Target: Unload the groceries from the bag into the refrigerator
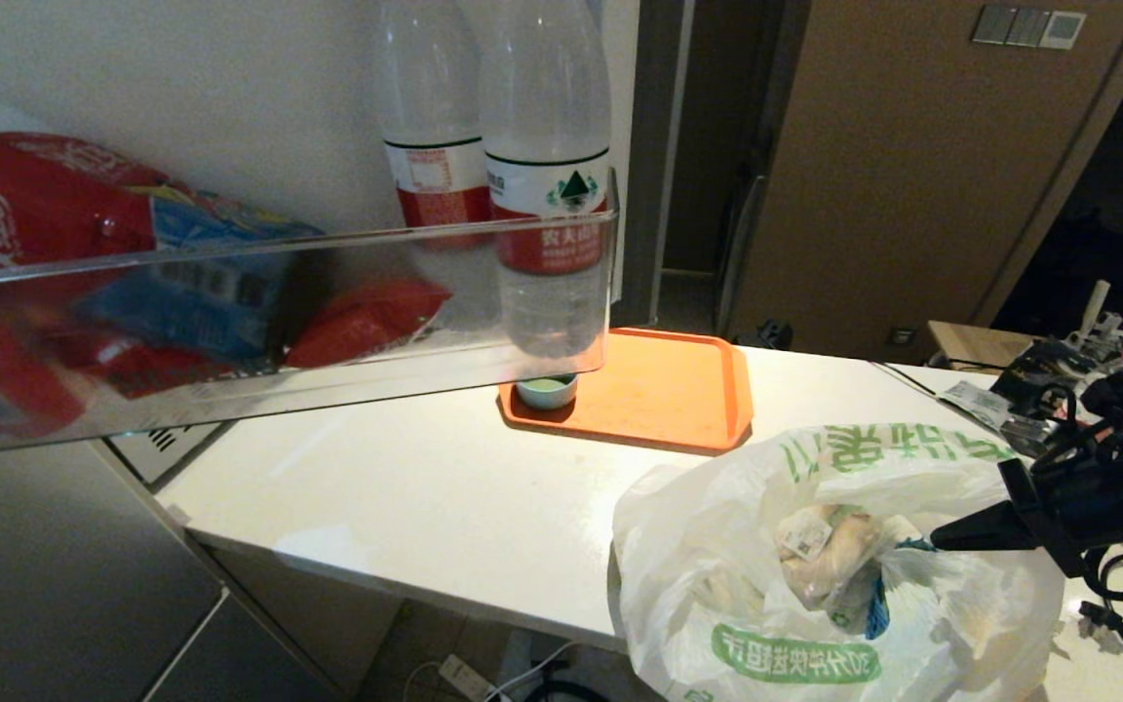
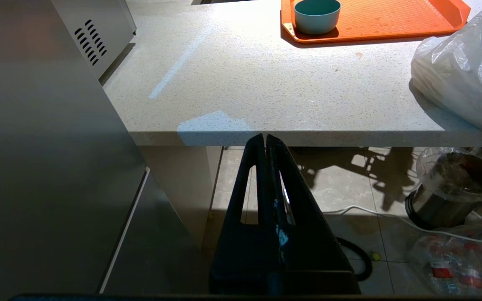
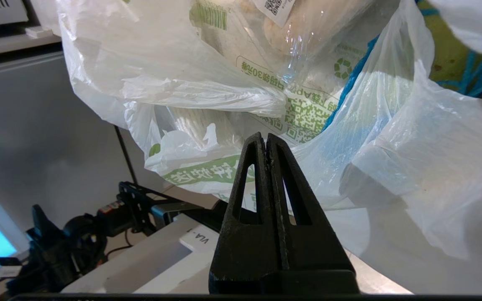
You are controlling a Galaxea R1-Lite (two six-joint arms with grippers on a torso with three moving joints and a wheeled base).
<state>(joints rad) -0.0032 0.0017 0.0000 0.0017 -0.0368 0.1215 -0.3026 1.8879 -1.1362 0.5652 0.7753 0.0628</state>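
Right end effector closed, empty, at bag | left end effector closed, parked below counter

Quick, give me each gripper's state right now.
Left gripper: shut, holding nothing, parked below the counter edge.
Right gripper: shut, holding nothing, tip pointed at the bag.

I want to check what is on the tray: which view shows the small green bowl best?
The left wrist view: the green bowl sits unobstructed on the orange tray. The head view shows only its lower part behind the fridge door shelf. The right wrist view misses it.
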